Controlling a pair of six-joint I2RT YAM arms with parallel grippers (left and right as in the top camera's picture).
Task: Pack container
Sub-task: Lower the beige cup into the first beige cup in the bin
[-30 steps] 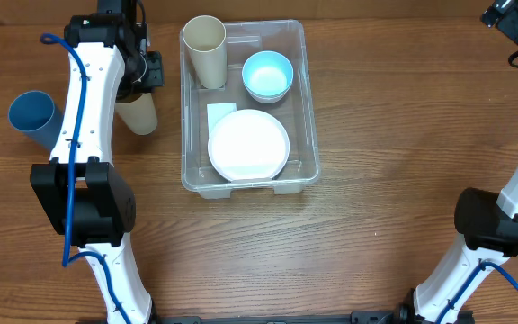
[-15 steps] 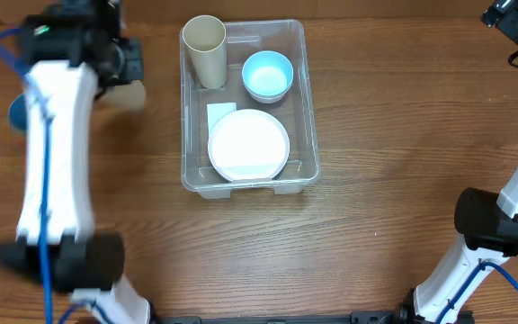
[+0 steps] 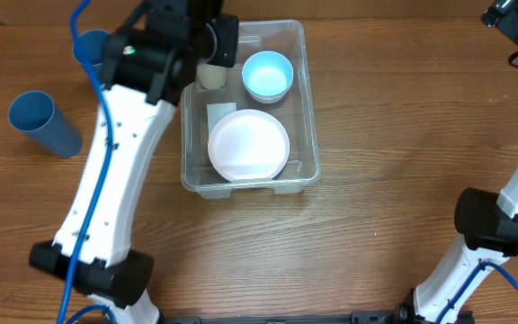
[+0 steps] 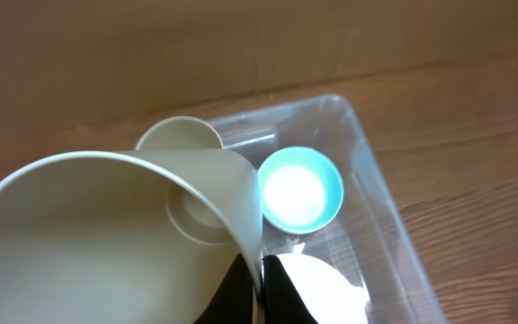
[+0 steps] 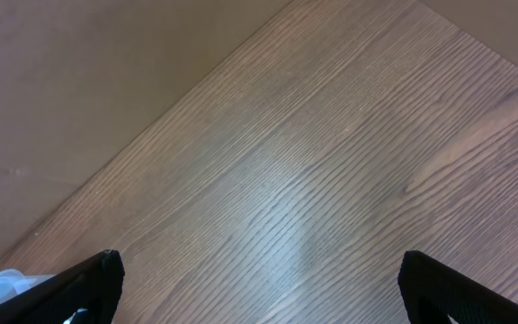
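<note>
The clear container (image 3: 309,117) stands at the table's middle back and holds a blue bowl (image 3: 267,75), a white plate (image 3: 248,144) and a cream cup (image 4: 180,135) in its back-left corner. My left gripper (image 4: 261,281) is shut on the rim of a second cream cup (image 4: 106,243) and holds it above that corner, over the first cup. In the overhead view the left gripper (image 3: 216,40) hides the held cup. The bowl (image 4: 300,189) and the container's rim (image 4: 367,153) show in the left wrist view. My right gripper (image 5: 259,288) is open and empty over bare wood.
A blue cup (image 3: 43,121) stands upright at the far left. Another blue shape (image 3: 88,45) shows behind the left arm at the back. The right arm's base (image 3: 488,225) stands at the front edge, right of the middle. A corner of the container (image 5: 3,286) shows in the right wrist view.
My left arm has swung from the left of the container to above its back-left corner, carrying the cream cup. The right arm has not moved.
</note>
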